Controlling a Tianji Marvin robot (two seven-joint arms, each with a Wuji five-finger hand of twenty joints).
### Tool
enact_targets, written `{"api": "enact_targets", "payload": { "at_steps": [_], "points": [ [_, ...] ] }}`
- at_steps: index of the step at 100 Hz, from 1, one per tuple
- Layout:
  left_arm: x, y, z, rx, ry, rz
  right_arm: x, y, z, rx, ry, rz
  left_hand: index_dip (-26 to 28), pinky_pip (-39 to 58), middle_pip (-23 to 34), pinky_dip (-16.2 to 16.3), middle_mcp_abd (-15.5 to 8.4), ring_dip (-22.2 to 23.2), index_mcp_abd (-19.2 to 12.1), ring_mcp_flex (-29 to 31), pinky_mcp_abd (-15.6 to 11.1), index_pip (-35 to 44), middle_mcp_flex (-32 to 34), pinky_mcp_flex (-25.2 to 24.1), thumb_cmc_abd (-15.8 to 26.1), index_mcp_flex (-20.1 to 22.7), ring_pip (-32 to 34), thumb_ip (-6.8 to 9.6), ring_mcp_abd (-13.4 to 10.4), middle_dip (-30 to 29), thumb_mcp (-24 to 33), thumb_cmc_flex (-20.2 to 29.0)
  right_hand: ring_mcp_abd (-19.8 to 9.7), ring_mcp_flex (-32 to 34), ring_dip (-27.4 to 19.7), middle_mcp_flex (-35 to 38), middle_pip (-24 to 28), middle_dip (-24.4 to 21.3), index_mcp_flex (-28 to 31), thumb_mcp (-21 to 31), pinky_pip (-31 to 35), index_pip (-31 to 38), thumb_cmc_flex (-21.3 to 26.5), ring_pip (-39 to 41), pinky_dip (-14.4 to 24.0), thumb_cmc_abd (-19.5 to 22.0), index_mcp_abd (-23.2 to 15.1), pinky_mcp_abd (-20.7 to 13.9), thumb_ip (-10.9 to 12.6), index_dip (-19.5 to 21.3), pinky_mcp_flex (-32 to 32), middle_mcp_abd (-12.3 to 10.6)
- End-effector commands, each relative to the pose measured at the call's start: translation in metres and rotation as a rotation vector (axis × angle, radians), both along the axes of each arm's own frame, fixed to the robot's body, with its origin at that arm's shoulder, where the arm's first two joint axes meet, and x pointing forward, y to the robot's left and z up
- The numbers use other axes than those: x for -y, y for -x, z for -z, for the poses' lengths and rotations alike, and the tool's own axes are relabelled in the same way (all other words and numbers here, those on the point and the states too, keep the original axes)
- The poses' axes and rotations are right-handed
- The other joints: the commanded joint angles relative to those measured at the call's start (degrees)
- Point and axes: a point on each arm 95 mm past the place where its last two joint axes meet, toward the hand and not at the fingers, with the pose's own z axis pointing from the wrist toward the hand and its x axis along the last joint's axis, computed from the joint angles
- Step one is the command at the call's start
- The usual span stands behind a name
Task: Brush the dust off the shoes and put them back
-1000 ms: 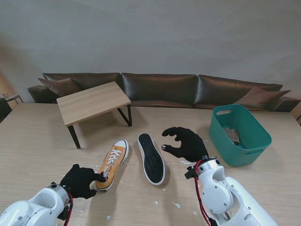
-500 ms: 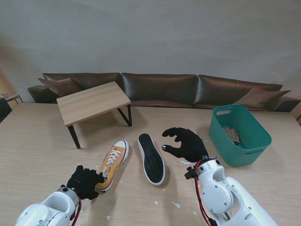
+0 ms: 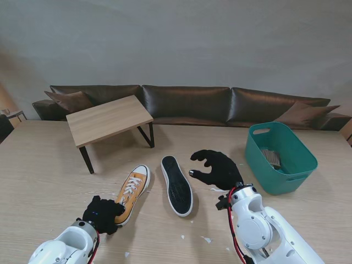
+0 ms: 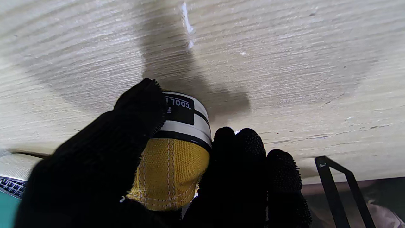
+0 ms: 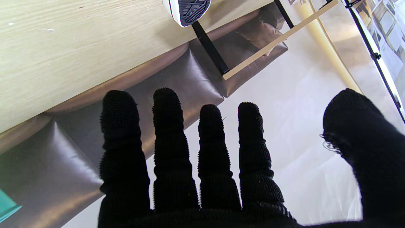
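A yellow canvas shoe (image 3: 132,188) stands upright on the wooden table, toe pointing away from me. My left hand (image 3: 103,213) wraps its heel (image 4: 172,158): the thumb (image 4: 104,158) presses one side and the fingers (image 4: 240,171) the other. A second shoe (image 3: 176,184) lies sole up just to the right of the first. My right hand (image 3: 217,168) hovers to the right of that sole, open, fingers spread and holding nothing. In the right wrist view the spread hand (image 5: 202,177) points past the table edge, and only the tip of the upturned sole (image 5: 190,8) shows.
A teal basket (image 3: 286,176) with a brush (image 3: 270,157) inside stands at the right. A small low wooden table (image 3: 108,119) on black legs sits at the far left. A dark sofa (image 3: 187,102) runs behind. White specks lie on the table near me.
My left hand came down onto the yellow shoe's heel and closed round it. The shoes and my right hand stayed put.
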Motion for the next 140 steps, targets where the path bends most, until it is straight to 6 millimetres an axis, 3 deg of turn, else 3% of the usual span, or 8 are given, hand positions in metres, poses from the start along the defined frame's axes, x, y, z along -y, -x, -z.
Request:
{"api": "enact_targets", "payload": {
  "at_steps": [1,5,12,23,39,73,102,140],
  "points": [
    [-0.001,0.004,0.011,-0.023,-0.008,0.008,-0.004,0.002,0.003,-0.016,0.004,-0.013,6.13,3.54,2.7,0.17,-5.05,-0.52,5.27,4.26,0.28,13.38,3.75,2.61,-1.06,8.0,2.46,-0.95,-0.77,0.84,4.97,-0.59,0.14,0.41,0.1,0.24,-0.17,-0.36,-1.55,0.58,-1.33,0.04,-0.37,-0.05,1.08,1.89,0.47,1.25,1.74,0.71,-19.71,0.63],
    [-0.001,0.003,0.011,-0.007,-0.003,0.014,-0.004,0.002,0.003,-0.017,0.005,-0.014,6.63,4.85,2.61,-1.64,-5.68,-1.73,6.26,6.5,0.81,13.98,6.56,4.59,-1.03,8.61,3.03,-0.79,-0.84,6.92,5.66,-0.51,0.1,0.42,0.1,0.27,-0.12,-0.36,-1.61,0.56,-1.29,0.11,-0.41,-0.03,1.1,2.07,0.63,1.23,1.77,0.68,-19.67,0.61],
    [-0.002,0.003,0.009,0.005,0.005,0.024,-0.004,0.002,0.004,-0.019,0.007,-0.016,7.14,6.5,0.17,-4.16,-7.13,-3.69,8.23,10.81,1.82,15.19,12.36,8.16,-1.23,8.72,2.13,-1.66,-1.15,9.95,4.35,1.75,0.1,0.42,0.09,0.37,-0.05,-0.39,-1.66,0.45,-1.27,0.23,-0.51,0.0,1.12,2.42,0.8,1.31,1.83,0.61,-19.68,0.7],
    [-0.005,0.001,0.002,0.037,0.034,0.035,-0.005,0.002,0.005,-0.022,0.009,-0.02,7.7,8.2,-6.54,-9.12,-9.7,-7.37,11.77,19.32,4.27,17.26,23.49,15.15,-1.23,8.08,-1.45,-1.53,-1.9,4.38,1.43,5.91,0.1,0.48,0.07,0.35,-0.03,-0.43,-1.84,0.38,-1.24,0.33,-0.78,0.04,1.13,3.21,0.95,1.39,1.98,0.49,-19.66,0.77],
    [-0.009,-0.002,-0.008,0.131,0.057,0.069,-0.005,0.002,0.005,-0.026,0.004,-0.017,7.88,7.98,-8.14,-13.26,-11.78,-8.71,12.68,26.34,5.92,18.81,29.46,21.96,-3.85,10.16,-3.43,-1.18,-3.9,2.68,3.18,6.82,0.17,0.41,0.04,0.33,-0.01,-0.48,-1.91,0.4,-1.23,0.47,-0.99,0.04,1.12,4.1,1.26,1.35,2.2,0.35,-19.72,0.89],
    [-0.01,-0.011,-0.033,0.238,0.093,0.136,-0.005,0.0,0.008,-0.038,-0.003,-0.014,8.49,6.61,-8.78,-16.27,-11.55,-7.91,13.28,29.63,6.51,18.92,31.55,25.23,-5.62,11.41,-5.82,-0.54,-4.42,2.88,4.55,7.65,0.21,0.4,0.0,0.4,0.03,-0.55,-1.88,0.47,-1.13,0.65,-1.21,0.1,1.13,4.96,1.61,1.37,2.42,0.08,-19.75,1.09],
    [-0.007,-0.021,-0.058,0.319,0.113,0.163,-0.004,-0.001,0.009,-0.05,-0.002,-0.018,8.93,6.71,-8.24,-16.74,-10.84,-6.85,13.82,30.91,8.66,19.01,31.81,26.61,-5.12,11.17,-5.83,-0.41,-4.43,3.33,5.34,7.3,0.22,0.35,-0.03,0.11,0.0,-0.6,-2.06,0.42,-1.12,0.72,-1.34,0.11,1.09,5.44,1.71,1.31,2.51,-0.05,-19.83,1.11],
    [-0.003,-0.029,-0.089,0.397,0.151,0.212,-0.005,-0.003,0.011,-0.057,-0.004,-0.022,9.59,6.66,-8.06,-16.61,-10.83,-6.13,14.09,30.33,8.33,18.78,31.29,25.89,-4.59,10.64,-5.95,-0.34,-4.26,3.76,5.13,7.65,0.29,0.12,-0.06,-0.02,0.12,-0.62,-2.2,0.39,-1.05,0.78,-1.49,0.12,1.08,6.0,1.96,1.26,2.62,-0.2,-19.87,1.19]
  ]
}}
